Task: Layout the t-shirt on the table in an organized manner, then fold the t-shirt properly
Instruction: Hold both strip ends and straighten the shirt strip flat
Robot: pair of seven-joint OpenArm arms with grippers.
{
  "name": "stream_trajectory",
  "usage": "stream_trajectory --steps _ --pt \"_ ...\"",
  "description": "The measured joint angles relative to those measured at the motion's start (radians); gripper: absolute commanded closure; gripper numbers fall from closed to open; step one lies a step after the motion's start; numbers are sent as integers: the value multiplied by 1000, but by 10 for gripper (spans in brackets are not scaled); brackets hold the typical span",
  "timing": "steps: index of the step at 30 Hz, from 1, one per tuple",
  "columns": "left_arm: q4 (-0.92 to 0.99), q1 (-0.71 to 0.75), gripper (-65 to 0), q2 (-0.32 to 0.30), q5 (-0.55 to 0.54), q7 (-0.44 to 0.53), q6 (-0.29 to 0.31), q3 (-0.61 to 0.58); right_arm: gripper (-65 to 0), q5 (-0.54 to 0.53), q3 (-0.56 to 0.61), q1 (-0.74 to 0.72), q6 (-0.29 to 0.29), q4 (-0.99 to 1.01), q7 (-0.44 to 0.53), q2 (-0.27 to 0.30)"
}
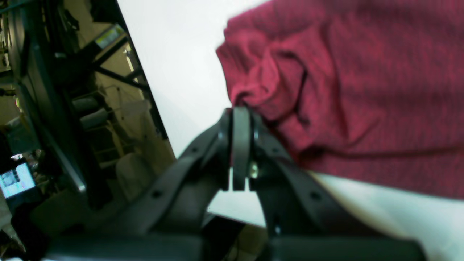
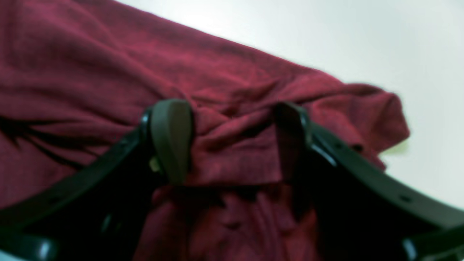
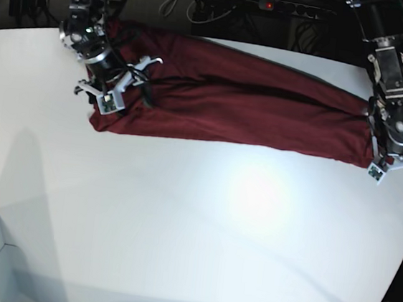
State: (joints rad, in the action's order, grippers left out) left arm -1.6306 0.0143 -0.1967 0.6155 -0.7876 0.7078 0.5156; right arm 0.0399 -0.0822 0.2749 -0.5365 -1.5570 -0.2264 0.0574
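A wrinkled maroon t-shirt lies stretched in a long band across the far side of the glossy white table. The left gripper pinches its bunched corner; the right gripper straddles a crumpled fold, jaws apart.

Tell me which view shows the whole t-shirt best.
Base view: the t-shirt lies stretched in a long band across the table, both ends visible. The left wrist view shows only a bunched end at the left gripper; the right wrist view shows wrinkled cloth between the right gripper fingers.
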Motion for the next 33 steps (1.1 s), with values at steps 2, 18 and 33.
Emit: stream_trajectory --steps 2,18,33 --pt "3 -8 -5 -7 -6 8 0 0 -374 -4 -11 0 0 11 2 6" --pt "151 -50 -124 -17 2 0 0 0 -374 -11 -90 -3 0 26 4 9" --pt "70 -80 -382 -25 -102 -18 -1 131 -373 -11 -85 -3 0 25 3 8"
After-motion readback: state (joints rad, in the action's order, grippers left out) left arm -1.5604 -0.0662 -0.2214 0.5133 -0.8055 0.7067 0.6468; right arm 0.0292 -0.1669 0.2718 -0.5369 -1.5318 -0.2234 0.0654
